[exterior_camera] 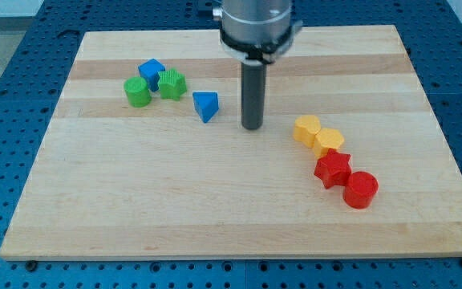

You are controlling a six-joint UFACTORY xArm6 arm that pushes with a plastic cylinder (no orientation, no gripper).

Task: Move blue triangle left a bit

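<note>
The blue triangle (205, 105) lies on the wooden board (175, 201), left of centre. My tip (252, 126) stands on the board just to the triangle's right, a short gap apart, not touching it. Further left a blue cube (151, 71), a green star-like block (172, 83) and a green cylinder (137, 92) sit bunched together.
At the view's right a chain of blocks runs down: a yellow heart (306, 128), a yellow block (328, 142), a red star (333, 168) and a red cylinder (360, 190). A blue perforated table (6, 96) surrounds the board.
</note>
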